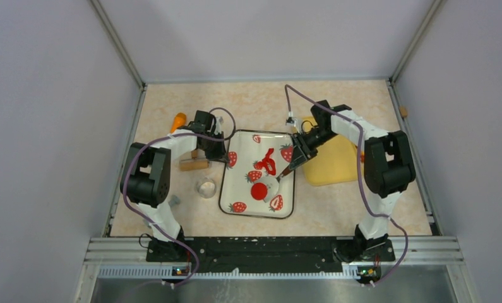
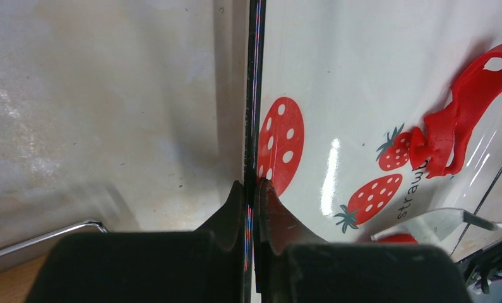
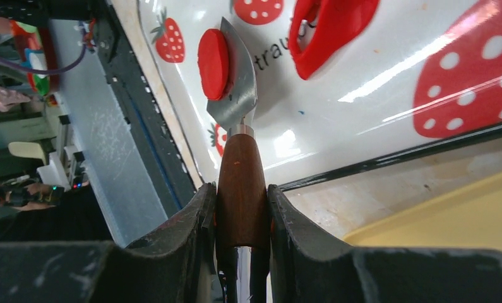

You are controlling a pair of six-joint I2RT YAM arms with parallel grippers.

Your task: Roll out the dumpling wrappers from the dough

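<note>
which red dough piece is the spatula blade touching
The neat round disc; the spatula blade lies against it. The ragged looped scrap lies apart from the blade.

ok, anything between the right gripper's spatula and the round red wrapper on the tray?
Nothing visible. The right gripper holds the spatula by its wooden handle, and the blade meets the dumpling wrapper on the tray. The ragged dough scrap lies apart, farther along the tray, off that line.
</note>
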